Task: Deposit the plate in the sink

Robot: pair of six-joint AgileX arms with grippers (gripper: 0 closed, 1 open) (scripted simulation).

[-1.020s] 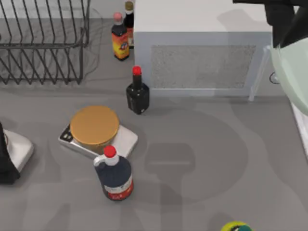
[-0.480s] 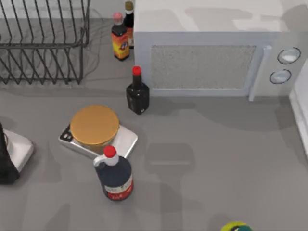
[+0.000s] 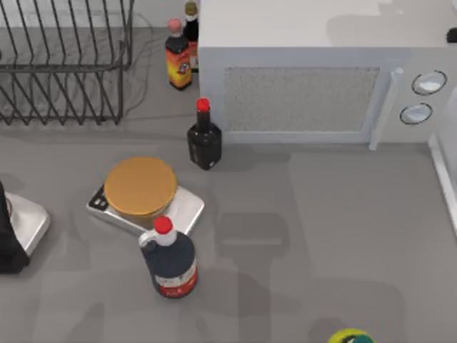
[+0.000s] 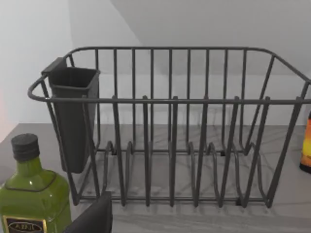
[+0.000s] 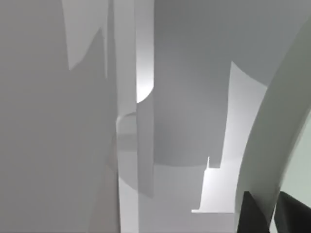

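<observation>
Plate held up, ready for the sink

The left arm (image 3: 14, 236) rests at the desk's (image 3: 321, 214) left edge. At the right edge is the sink's (image 3: 443, 182) white rim. The right hand (image 5: 270, 214) pinches the plate (image 5: 262, 145) by its rim, and I think it must next lower it and let go.

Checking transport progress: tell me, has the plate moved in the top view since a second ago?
Yes. It hung beside the microwave at the right edge; now it's gone from there.
</observation>
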